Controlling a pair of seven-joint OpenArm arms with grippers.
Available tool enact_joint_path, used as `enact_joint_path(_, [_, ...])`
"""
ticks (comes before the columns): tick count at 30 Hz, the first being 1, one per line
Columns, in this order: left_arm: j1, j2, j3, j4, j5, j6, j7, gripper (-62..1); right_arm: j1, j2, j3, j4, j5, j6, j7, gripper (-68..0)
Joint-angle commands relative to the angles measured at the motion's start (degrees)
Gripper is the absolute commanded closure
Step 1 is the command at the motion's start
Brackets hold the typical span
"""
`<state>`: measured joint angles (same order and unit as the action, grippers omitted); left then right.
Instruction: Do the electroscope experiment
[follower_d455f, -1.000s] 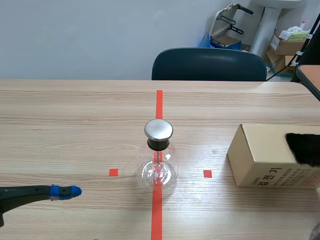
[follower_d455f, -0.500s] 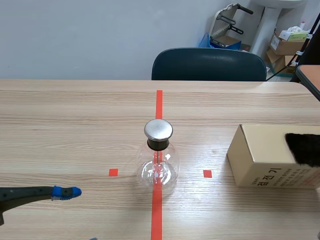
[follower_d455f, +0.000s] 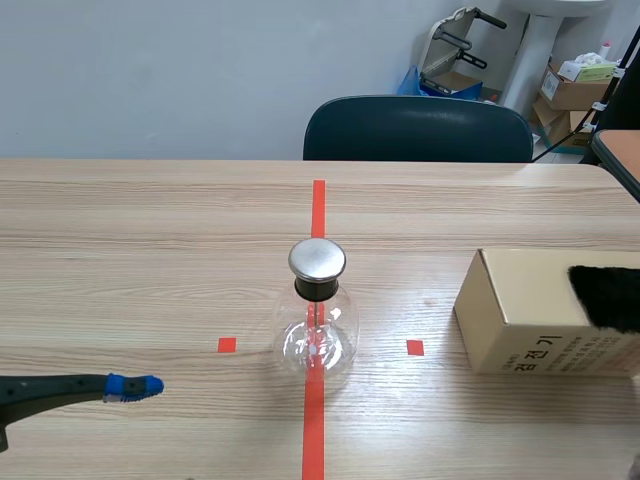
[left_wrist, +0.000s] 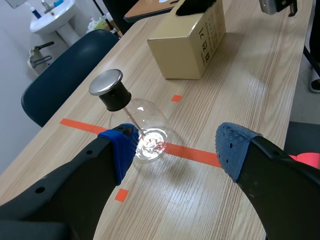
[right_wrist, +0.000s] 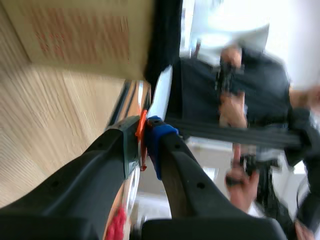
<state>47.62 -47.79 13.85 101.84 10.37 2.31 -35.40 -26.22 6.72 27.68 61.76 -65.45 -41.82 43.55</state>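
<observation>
1. Scene view: bright, even, diffuse room light. The worktop (follower_d455f: 150, 230) is uniformly lit, with only a faint soft shadow under the left tool (follower_d455f: 135, 386).
2. Ahead of that tool, the flask (follower_d455f: 315, 340) shows small glints in its glass and a broad, dull sheen on its metal cap (follower_d455f: 317, 259).
3. Left wrist view: the flask is in sharp focus. White glare burns out its base just ahead of the spread left tool, and its soft shadow falls toward the tool. The near fingers loom large and slightly soft.
4. Right wrist view: heavily smeared. The print on the box (right_wrist: 80, 35) beyond the right tool (right_wrist: 144, 127) is unreadable. The orange strip (right_wrist: 142, 150) pinched between its pads (right_wrist: 157, 137) is indistinct, and the background is overexposed.
</observation>
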Motion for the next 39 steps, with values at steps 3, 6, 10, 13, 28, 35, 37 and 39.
enact_joint_path(3, [0.0,0.3,0.2,1.0,-2.3,-0.1,-0.9,-36.2,0.6,0.5,-0.2,0.5,-0.4,-3.0,12.8,-1.9])
enact_joint_path(6, [0.0,0.3,0.2,1.0,-4.4,-0.5,-1.2,-36.2,0.5,0.3,0.0,0.5,0.3,-3.0,7.8,-1.9])
enact_joint_path(10, [0.0,0.3,0.2,1.0,-7.0,-0.8,-1.2,-36.2,0.2,0.3,0.2,0.5,0.2,-3.0,-5.8,-2.0])
enact_joint_path(13, [0.0,0.3,0.2,1.0,-8.1,-1.7,-1.2,-36.2,0.4,0.4,0.0,0.5,-0.8,-3.0,1.8,-1.9])
enact_joint_path(28, [-0.2,0.3,0.2,1.0,-12.9,-3.6,-1.2,-36.2,0.3,0.4,0.0,0.5,-0.9,-3.0,10.0,-1.9])
enact_joint_path(35, [-0.2,0.3,0.2,1.0,-16.0,-4.9,-1.2,-36.2,-0.3,0.4,0.0,0.5,0.1,-3.0,3.6,-2.0])
enact_joint_path(37, [-0.2,0.3,0.2,1.0,-17.1,-5.1,-1.2,-36.2,-0.3,0.4,0.1,0.5,0.1,-3.0,-2.3,-1.9])
enact_joint_path(39, [-0.2,0.3,0.2,1.0,-17.2,-5.1,-1.2,-36.2,-0.3,0.4,0.1,0.5,0.0,-3.0,-1.8,-1.9])
